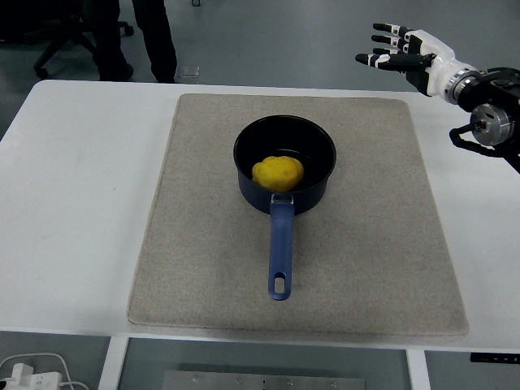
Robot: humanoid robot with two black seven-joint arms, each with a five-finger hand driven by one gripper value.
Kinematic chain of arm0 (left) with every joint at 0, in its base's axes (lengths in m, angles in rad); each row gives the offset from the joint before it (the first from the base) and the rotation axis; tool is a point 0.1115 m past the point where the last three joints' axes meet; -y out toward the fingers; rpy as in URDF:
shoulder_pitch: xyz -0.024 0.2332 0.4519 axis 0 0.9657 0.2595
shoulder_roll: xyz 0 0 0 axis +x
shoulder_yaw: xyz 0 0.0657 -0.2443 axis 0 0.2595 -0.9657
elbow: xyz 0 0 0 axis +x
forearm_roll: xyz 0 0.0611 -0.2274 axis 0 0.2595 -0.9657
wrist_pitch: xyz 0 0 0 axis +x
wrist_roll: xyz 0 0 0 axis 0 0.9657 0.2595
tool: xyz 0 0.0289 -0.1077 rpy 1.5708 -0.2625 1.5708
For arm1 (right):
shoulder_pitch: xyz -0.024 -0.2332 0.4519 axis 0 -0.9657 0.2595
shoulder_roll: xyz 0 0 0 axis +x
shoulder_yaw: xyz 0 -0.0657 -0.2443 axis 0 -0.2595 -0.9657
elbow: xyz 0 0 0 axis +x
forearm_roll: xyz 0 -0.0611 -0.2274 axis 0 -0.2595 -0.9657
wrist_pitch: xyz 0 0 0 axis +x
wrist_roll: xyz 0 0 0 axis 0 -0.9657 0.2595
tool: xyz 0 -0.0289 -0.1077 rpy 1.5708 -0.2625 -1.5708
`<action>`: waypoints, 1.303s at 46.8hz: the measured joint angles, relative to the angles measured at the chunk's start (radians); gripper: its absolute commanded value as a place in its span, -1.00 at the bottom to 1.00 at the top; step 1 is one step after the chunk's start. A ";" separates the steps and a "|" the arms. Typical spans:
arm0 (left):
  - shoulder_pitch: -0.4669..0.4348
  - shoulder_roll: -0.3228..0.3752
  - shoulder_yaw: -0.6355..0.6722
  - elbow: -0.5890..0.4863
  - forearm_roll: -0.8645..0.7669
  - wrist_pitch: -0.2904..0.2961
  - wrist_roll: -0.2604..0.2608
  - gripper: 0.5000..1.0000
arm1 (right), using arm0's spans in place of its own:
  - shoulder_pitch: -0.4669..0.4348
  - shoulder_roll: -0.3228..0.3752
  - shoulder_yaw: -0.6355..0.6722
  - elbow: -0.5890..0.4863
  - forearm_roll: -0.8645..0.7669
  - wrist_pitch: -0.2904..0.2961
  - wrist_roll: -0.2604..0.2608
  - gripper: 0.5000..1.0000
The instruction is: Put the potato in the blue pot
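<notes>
Potato (278,173): yellow and lumpy, lying inside the blue pot, on the near side of the pot's floor, close to the wall where the handle joins.
Blue pot (323,185): round, dark inside, standing upright on the mat a little beyond the mat's middle; its 1 long blue handle (280,250) runs straight toward the near edge of the tabletop and ends in a hanging hole.
Mat (203,244): grey-beige rectangle lying flat under the pot, with bare mat on every side of the pot.
Tabletop (77,203): white, showing left and right of the pot's mat.
Right hand (400,54): white and black, raised beyond and to the right of the pot, past the mat's far right corner and well apart from the pot; its 5 fingers (382,39) are spread apart and point left, gripping nothing.
Right arm (487,97): black, coming in from the right edge of the view, well right of the pot.
Person: only dark trouser legs (154,36) show, standing on the floor beyond the pot, past the far left part of the tabletop.
Chair (61,36): a dark wheeled base on the floor, far left of the pot and beyond the tabletop.
Cable and plug (24,372): white, below the near left corner of the tabletop, well left of the pot's handle.
</notes>
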 measured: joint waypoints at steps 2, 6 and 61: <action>0.000 0.000 0.000 0.000 0.000 0.000 0.000 0.99 | -0.005 0.001 0.013 -0.006 0.015 -0.001 -0.004 0.72; 0.000 0.000 0.000 0.000 0.000 0.000 0.000 0.99 | -0.013 0.003 0.053 -0.008 0.042 -0.004 -0.029 0.72; 0.000 0.000 -0.001 0.001 -0.002 0.000 0.000 0.99 | -0.077 -0.010 0.201 -0.061 0.145 -0.065 -0.101 0.72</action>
